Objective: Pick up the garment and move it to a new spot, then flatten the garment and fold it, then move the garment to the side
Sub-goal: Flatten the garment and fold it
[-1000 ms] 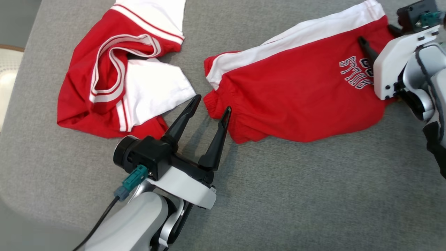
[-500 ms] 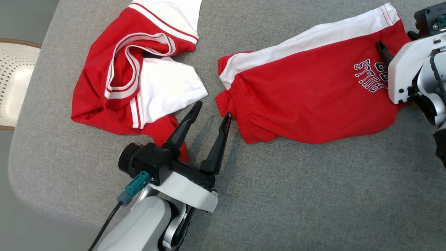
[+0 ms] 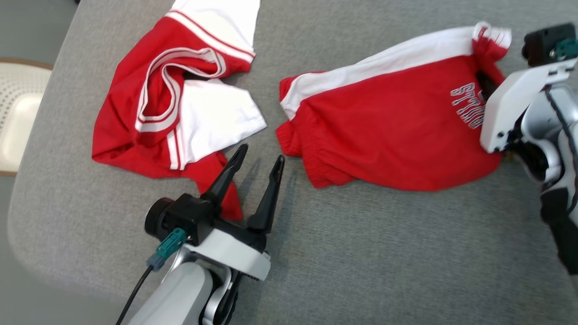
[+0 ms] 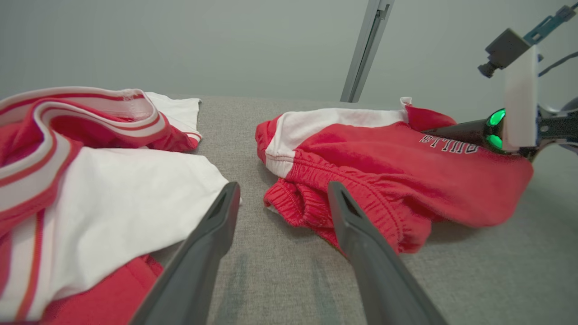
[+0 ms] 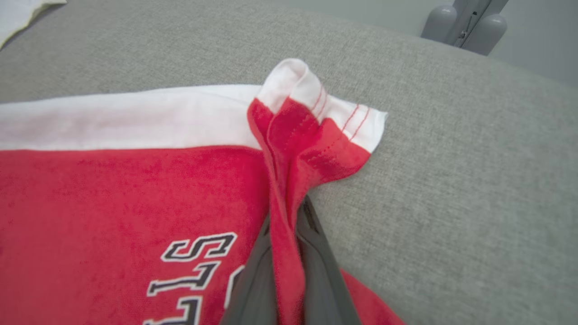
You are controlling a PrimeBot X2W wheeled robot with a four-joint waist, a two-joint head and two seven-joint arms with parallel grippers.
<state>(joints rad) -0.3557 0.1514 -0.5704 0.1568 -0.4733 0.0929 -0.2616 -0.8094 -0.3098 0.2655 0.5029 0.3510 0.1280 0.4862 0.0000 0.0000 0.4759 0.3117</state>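
The garment, red shorts (image 3: 388, 131) with a white side stripe and dark lettering, lies on the right of the grey cushion (image 3: 384, 253). My right gripper (image 3: 482, 82) is shut on a raised fold of its far right hem corner. The right wrist view shows that red fold (image 5: 289, 180) pinched between the two dark fingers (image 5: 316, 253) of the right gripper (image 5: 289, 216). My left gripper (image 3: 261, 154) stands open just left of the shorts' elastic waistband (image 4: 316, 212), holding nothing. In the left wrist view the left gripper (image 4: 283, 189) hovers over bare cushion, fingers spread.
A crumpled red and white shirt (image 3: 180, 104) lies at the left, its lower edge under my left gripper's base. A pale perforated seat (image 3: 18, 117) sits beyond the cushion's left edge. A metal post (image 4: 365, 49) rises behind the cushion.
My right gripper has shut on the shorts' hem corner, which now bunches upward. The left gripper has drawn back slightly from the waistband. The head camera has shifted a little.
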